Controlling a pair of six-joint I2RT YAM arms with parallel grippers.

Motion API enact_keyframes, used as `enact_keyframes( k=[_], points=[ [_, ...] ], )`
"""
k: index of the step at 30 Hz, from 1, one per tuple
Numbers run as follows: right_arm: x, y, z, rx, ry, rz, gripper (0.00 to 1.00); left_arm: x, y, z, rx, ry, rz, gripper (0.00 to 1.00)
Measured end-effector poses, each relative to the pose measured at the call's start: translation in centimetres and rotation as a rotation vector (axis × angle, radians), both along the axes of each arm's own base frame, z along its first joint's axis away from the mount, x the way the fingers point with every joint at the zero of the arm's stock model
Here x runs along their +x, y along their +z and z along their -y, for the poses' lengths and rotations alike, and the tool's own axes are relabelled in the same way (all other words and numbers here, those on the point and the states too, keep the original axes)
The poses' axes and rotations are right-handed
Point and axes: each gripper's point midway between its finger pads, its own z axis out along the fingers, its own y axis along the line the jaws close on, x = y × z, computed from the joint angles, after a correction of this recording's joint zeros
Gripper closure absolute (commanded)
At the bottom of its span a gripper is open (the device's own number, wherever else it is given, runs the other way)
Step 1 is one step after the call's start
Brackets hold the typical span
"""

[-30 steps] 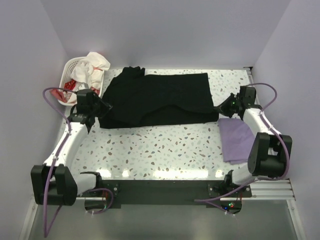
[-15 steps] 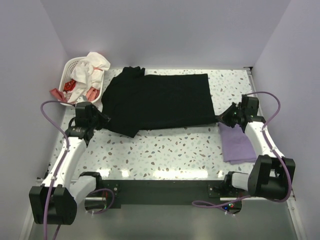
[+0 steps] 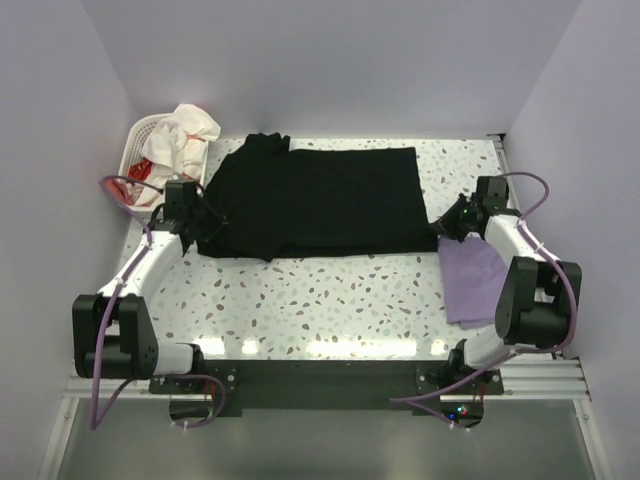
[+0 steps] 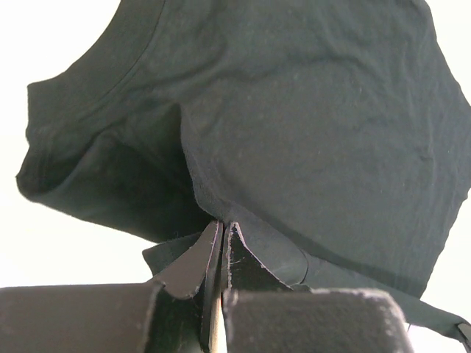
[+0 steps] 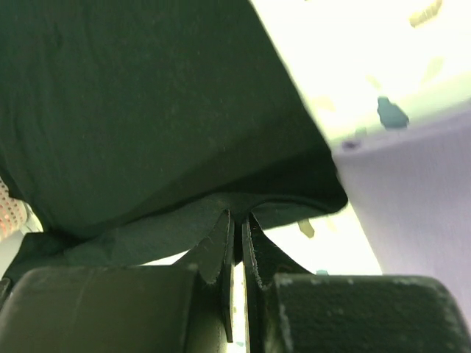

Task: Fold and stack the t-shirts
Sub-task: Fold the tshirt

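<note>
The black t-shirt [image 3: 320, 200] lies spread across the far half of the table, folded lengthwise, neck end at the left. My left gripper [image 3: 200, 222] is shut on its near left edge; the left wrist view shows the cloth [image 4: 309, 125] pinched between the fingertips [image 4: 223, 228]. My right gripper [image 3: 442, 232] is shut on its near right corner, cloth [image 5: 147, 110] pinched at the tips [image 5: 239, 218]. The folded lavender t-shirt [image 3: 474, 280] lies at the right, just near of my right gripper, and shows in the right wrist view [image 5: 412, 191].
A white laundry basket [image 3: 140, 135] with white and red cloth stands at the far left corner, just beyond my left arm. Walls close in on the left, right and back. Speckled tabletop [image 3: 320, 300] stretches between the black shirt and the arm bases.
Both grippers have gone toward me and then back away with the shirt's near edge. The lower edge now lies straighter and flatter across the table.
</note>
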Motion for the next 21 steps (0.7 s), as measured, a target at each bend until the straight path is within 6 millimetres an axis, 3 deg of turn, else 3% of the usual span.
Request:
enact_keyframes(
  k=[9,21],
  points=[
    [2.9,-1.2,0.3,0.013,-0.008,-0.015,0.98,3.0,-0.7,0.1,-0.003,-0.003,-0.012,1.0],
    [3.9,-2.3,0.2,0.033,-0.013,-0.03,0.98,4.8,-1.1,0.2,-0.006,-0.004,-0.015,1.0]
  ],
)
